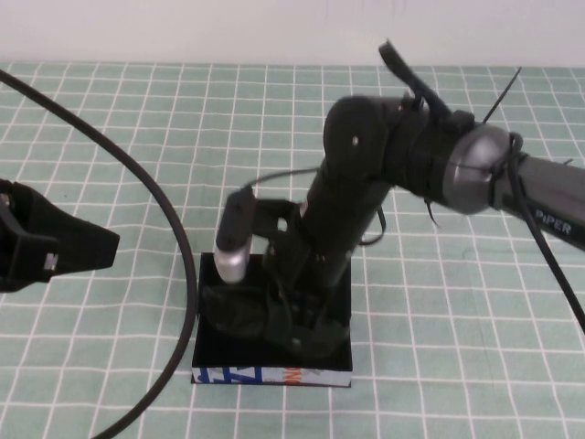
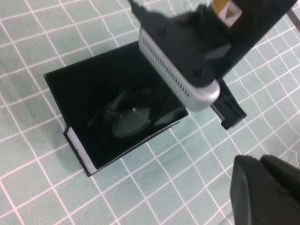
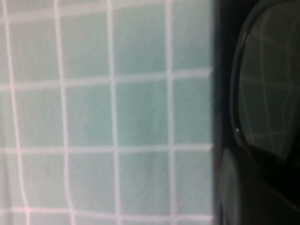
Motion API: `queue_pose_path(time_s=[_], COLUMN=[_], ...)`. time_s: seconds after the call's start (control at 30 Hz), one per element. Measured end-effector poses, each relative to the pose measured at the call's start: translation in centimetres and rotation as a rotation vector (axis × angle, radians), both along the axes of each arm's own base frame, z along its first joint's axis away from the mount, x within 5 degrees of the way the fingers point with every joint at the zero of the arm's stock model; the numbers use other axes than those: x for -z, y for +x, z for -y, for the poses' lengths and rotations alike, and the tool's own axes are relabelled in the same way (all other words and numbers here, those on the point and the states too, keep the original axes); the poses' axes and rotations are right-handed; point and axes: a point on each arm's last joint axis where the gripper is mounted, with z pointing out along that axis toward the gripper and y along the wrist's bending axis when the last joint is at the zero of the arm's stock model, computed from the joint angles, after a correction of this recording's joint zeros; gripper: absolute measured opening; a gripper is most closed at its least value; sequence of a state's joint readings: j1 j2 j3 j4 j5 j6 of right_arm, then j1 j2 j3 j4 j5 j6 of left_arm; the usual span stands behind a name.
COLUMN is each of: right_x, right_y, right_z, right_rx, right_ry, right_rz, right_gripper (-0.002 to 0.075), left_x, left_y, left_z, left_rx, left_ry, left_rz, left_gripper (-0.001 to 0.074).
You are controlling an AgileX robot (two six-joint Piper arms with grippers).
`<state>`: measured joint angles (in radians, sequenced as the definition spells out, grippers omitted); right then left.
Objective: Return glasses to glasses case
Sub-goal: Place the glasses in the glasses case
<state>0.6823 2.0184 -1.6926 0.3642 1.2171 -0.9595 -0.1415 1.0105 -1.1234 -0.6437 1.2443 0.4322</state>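
The glasses case [image 1: 224, 352] is an open black box near the table's front middle, with a white strip printed blue and orange [image 1: 265, 375] on its front side. The dark glasses [image 1: 233, 309] are in my right gripper, just over it; a lens [image 2: 131, 121] shows against the black lining [image 2: 84, 89] in the left wrist view. My right gripper [image 1: 302, 329] is lowered over the case, right at the glasses, hidden under its own arm. The right wrist view shows a lens [image 3: 269, 89] very close beside the case's edge [image 3: 222, 70]. My left gripper [image 1: 110, 249] hovers at the far left, shut and empty [image 2: 251, 164].
A green cloth with a white grid [image 1: 457, 347] covers the table. A black cable [image 1: 155, 197] curves down the left side, passing close to the case's left edge. A white wall runs along the back.
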Motion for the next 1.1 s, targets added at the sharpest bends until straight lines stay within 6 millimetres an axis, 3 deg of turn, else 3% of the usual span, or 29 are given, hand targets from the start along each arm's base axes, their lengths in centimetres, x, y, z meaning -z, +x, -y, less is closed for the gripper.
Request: queue_pose_path(time_s=[0.23, 0.53, 0.8, 1.1], right_x=[-1.5, 0.8, 0.8, 0.8], right_y=[0.5, 1.1, 1.1, 1.1], right_z=[-0.5, -0.9, -0.9, -0.9], right_rx=[0.001, 0.0, 0.033, 0.065], right_ry=[0.042, 0.004, -0.003, -0.011], right_rz=[0.041, 0.004, -0.01, -0.022], right_gripper=[0.0069, 0.0069, 0.007, 0.0139], left_x=[0.0, 0.0, 0.0, 0.1], left_y=[0.0, 0.0, 0.0, 0.0], left_z=[0.0, 0.0, -0.1, -0.2], left_rx=[0.0, -0.001, -0.002, -0.005], left_ry=[0.0, 0.005, 0.009, 0.023], left_rz=[0.0, 0.001, 0.001, 0.003], left_gripper=[-0.0006, -0.0006, -0.0006, -0.0006])
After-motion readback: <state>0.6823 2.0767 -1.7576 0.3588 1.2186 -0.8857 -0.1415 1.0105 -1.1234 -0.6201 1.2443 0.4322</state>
